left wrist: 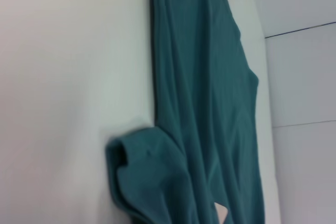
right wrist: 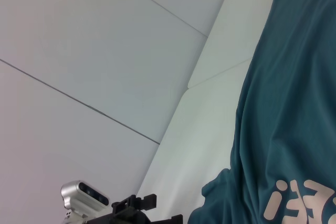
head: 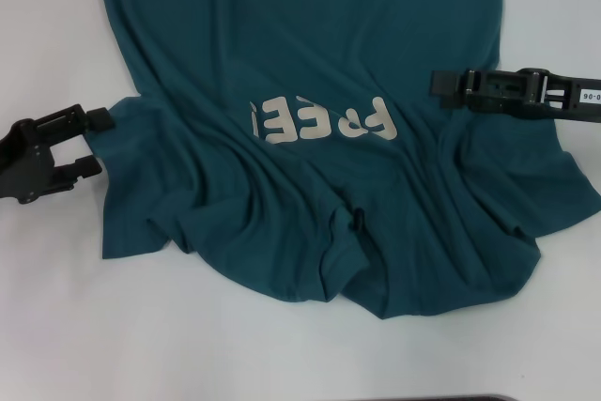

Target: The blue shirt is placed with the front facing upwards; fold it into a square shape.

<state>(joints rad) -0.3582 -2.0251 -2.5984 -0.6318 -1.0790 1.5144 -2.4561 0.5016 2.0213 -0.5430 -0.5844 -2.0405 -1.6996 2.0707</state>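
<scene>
The blue shirt [head: 310, 63] lies front up on the white tabletop [head: 66, 326], filling the middle and upper part of the head view and running off its top edge, so its far end is cut off. Its near part is bunched into heavy folds at lower centre, and the off-white letters [head: 324, 121] appear upside down, partly swallowed by a crease.

At the left edge of the head view, the left gripper [head: 94, 143] sits with its fingers spread apart, just at the edge of the shirt's sleeve; whether they touch the cloth is hard to say. The arm behind it is cut off by the frame.

At the upper right, the right gripper [head: 441, 84] reaches in over the shirt's side. It is seen edge-on, so I cannot tell whether its fingers are open or closed, but they pinch no fabric.

The left wrist view shows only the shirt, bare tabletop and the grey panels beyond it.
</scene>
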